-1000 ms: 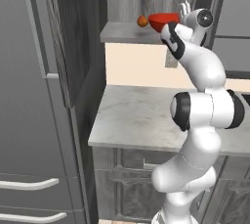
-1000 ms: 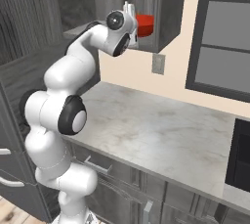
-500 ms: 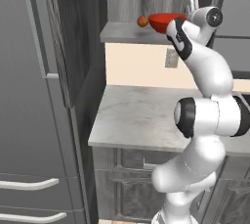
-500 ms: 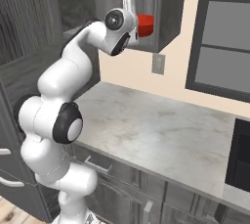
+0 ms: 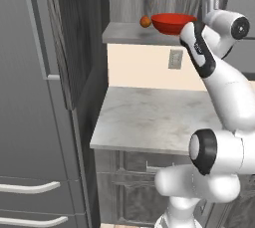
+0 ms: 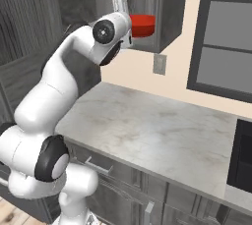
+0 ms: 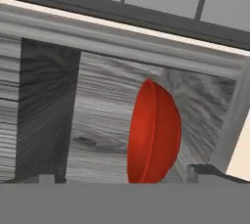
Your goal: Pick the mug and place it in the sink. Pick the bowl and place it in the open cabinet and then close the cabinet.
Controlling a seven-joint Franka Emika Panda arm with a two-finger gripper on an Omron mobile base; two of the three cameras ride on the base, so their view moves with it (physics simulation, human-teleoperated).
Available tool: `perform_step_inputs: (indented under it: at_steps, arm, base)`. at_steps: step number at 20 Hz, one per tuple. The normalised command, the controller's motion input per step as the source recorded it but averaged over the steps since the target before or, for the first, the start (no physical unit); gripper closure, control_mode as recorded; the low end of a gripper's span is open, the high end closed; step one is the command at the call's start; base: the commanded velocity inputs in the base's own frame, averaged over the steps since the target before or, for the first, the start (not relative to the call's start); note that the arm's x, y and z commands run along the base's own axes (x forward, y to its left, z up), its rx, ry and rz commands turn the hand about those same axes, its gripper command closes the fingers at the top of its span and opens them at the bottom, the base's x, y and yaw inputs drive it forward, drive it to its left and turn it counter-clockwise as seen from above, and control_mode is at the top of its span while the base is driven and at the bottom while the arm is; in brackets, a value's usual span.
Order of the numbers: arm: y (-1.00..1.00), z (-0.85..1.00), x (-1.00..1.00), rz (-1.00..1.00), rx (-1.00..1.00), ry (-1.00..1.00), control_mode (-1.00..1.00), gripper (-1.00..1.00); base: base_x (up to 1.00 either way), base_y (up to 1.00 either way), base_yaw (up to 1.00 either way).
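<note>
I see a pale marble counter (image 5: 154, 117) under a cream wall with an outlet (image 5: 175, 58); left of the counter stands a tall dark grey unit (image 5: 35, 102), right a window (image 6: 226, 32).

My pincer (image 6: 121, 4) has spread its jaws and let go of the bowl (image 5: 173, 23), which now sits free on the cabinet (image 5: 130, 33) floor; my hand has drawn back slightly from it

Cabinet shelf layout

I see the bowl (image 5: 172, 23) in the cabinet (image 6: 170, 17), ball (image 5: 145, 21) just beside it, counter (image 5: 154, 117) below.
</note>
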Motion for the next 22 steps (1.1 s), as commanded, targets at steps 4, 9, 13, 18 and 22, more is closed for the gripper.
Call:
perform_step_inputs:
  at_steps: [4, 9, 13, 18, 22]
  arm:
    - [0.16, 0.17, -0.96, 0.09, -0.07, -0.32, -1.0, -1.0]
    - [0.22, 0.34, -0.96, 0.15, -0.17, -0.09, -1.0, -1.0]
    - [0.27, 0.42, -0.84, 0.17, -0.29, 0.15, -1.0, -1.0]
    - [0.26, 0.43, -0.86, 0.07, -0.28, 0.2, -1.0, -1.0]
    - [0.31, 0.39, -0.99, 0.0, -0.26, 0.02, -1.0, -1.0]
  base:
    - [0.0, 0.0, 0.0]
    - [0.0, 0.0, 0.0]
    - [0.0, 0.0, 0.0]
    - [0.0, 0.0, 0.0]
    - [0.0, 0.0, 0.0]
